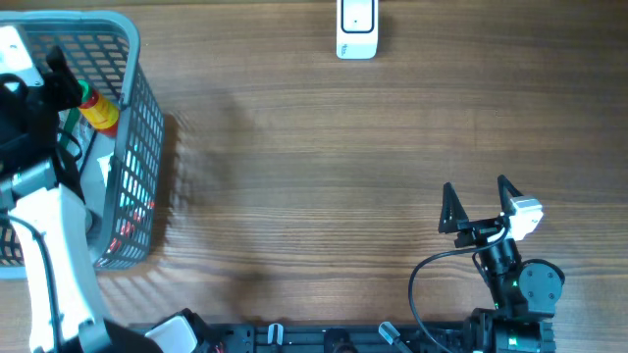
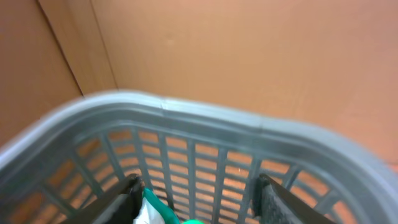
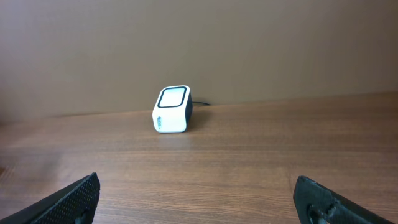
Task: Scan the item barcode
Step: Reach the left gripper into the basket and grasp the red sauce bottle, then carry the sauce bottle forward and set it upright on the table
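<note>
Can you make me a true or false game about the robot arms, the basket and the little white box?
1. The left gripper is above the grey basket. True.
2. The right gripper holds a bottle. False: it is open and empty, over the table.
3. The white scanner stands on the table, outside the basket. True.
4. The scanner sits between the right gripper's fingers. False: it stands well away, at the far edge of the table.
</note>
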### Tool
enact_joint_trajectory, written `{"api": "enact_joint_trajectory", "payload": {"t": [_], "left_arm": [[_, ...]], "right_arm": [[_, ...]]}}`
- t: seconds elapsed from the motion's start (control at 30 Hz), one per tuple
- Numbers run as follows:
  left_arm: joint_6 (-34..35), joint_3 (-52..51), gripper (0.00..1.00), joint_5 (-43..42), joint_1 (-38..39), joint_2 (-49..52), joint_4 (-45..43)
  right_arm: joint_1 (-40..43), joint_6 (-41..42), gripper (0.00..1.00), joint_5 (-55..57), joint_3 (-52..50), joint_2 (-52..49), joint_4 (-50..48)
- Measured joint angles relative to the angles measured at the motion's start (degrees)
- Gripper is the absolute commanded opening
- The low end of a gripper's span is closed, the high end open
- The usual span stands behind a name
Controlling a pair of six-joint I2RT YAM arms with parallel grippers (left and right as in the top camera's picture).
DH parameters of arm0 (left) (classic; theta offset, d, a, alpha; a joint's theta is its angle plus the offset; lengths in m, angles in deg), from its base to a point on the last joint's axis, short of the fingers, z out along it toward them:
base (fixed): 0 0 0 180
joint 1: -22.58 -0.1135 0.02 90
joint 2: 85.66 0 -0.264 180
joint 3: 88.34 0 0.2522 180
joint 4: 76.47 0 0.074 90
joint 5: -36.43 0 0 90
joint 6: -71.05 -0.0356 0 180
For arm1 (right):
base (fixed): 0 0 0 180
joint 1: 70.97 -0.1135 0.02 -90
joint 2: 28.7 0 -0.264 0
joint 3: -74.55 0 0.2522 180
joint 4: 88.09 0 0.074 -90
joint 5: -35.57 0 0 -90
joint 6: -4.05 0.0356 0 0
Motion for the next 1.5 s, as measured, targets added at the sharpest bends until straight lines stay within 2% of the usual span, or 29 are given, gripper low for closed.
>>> {"api": "enact_joint_trajectory", "payload": {"t": [0.1, 0.23, 0.5, 0.67, 0.73, 0.87, 0.97, 1.17, 1.5], "left_arm": [[0.63, 0.42, 1.0, 3.21, 0.0, -2.19, 5.84], [1.55, 0.42, 1.0, 3.41, 0.0, 4.33, 9.33], [1.97, 0.39, 0.99, 0.04, 0.0, 19.98, 6.62], [2.36, 0.39, 0.61, -0.74, 0.02, 24.39, 2.97], [2.51, 0.39, 0.51, -0.81, 0.04, 24.83, 1.84], [2.4, 0.28, 0.42, -0.76, 0.07, 24.94, -0.76], [2.4, 0.28, 0.4, -0.76, 0.07, 25.03, -2.86], [2.43, 0.28, 0.43, -0.74, 0.07, 24.39, -1.73], [2.62, -0.04, 0.45, 0.55, 0.07, 0.92, 9.7]], "right_arm": [[0.0, 0.0, 1.0, 0.0, 0.0, 0.0, 0.02], [-0.02, 0.0, 1.0, 0.0, 0.0, 0.0, 0.02], [-0.02, -0.02, 1.0, 0.0, 0.0, 0.0, 0.02], [0.0, 0.0, 1.0, 0.0, -0.02, 0.0, 0.04], [-0.02, 0.0, 1.0, 0.0, 0.0, 0.0, 0.0], [-0.02, 0.0, 1.0, 0.0, -0.02, 0.0, 0.02], [-0.02, -0.02, 1.0, 0.0, 0.0, 0.0, 0.02], [0.0, 0.0, 1.0, 0.0, 0.0, 0.0, 0.02], [0.0, -0.02, 1.0, 0.0, 0.0, 0.0, 0.0]]}}
